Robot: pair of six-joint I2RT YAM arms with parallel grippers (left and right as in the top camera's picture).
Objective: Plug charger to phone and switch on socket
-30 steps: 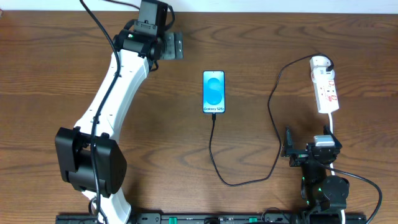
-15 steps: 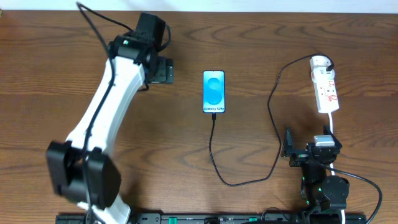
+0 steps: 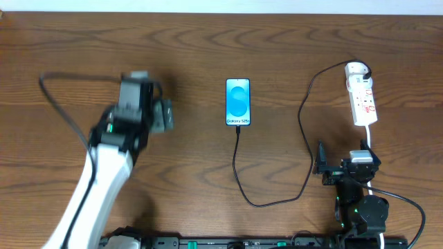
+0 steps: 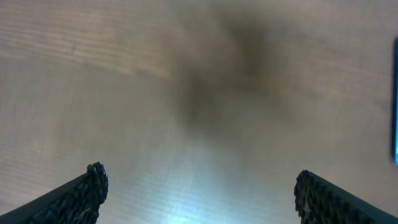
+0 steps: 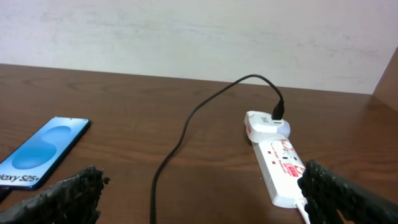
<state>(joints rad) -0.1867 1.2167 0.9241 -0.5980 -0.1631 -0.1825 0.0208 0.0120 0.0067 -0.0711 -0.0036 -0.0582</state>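
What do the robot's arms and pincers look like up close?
The left arm has a white shell with a dark wrist and a black cable looping off it. The right arm is black, with small green lights and a black cable. The left pincer and right pincer each have two black, knobbly-textured fingers.

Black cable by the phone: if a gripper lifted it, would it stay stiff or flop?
Probably floppy: the cable lies in loose curves, so it would likely sag from the held spot. It looks thin, so probably light. Its ends seem plugged into the phone and the power strip, so a pull might drag the phone.
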